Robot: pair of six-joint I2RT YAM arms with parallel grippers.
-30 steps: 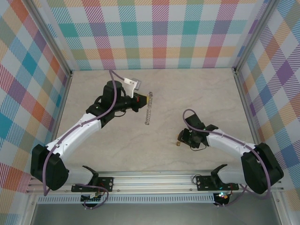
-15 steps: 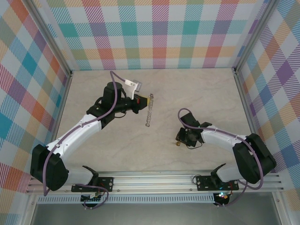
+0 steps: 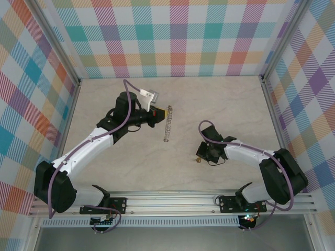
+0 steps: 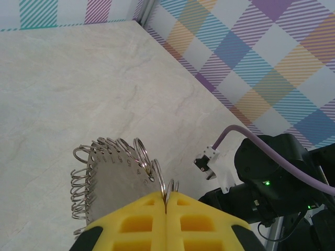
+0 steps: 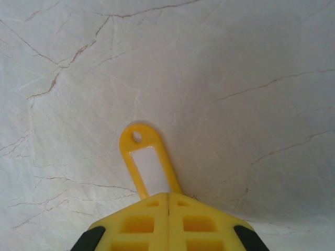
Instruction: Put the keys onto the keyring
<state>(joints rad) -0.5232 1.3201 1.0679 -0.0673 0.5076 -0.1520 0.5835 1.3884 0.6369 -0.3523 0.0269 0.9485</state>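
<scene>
**Holdings: two pincers, one keyring, one key**

Item one, my left pincer point(image 4: 166, 201): yellow moulded pads with square recesses, pressed flat together; nipped between their tips is the keyring point(image 4: 142, 151), thin bright silvery wire wound in many small loops along a curved edge; it juts forward from my pads over the table point(image 4: 78, 78), which is pale, smooth and faintly veined like marble; from above the ring reads edge-on, a slim beaded line running from the pad tips toward my base.

Item two, my right pincer point(image 5: 168, 196): the same yellow pads, closed on the key point(image 5: 149, 164); a flat glossy yellow tab with a rounded end, one punched hole and a pale oblong panel; it pokes out ahead of my tips; whether it touches the table I cannot tell.

Ring left, key right, well apart.
</scene>
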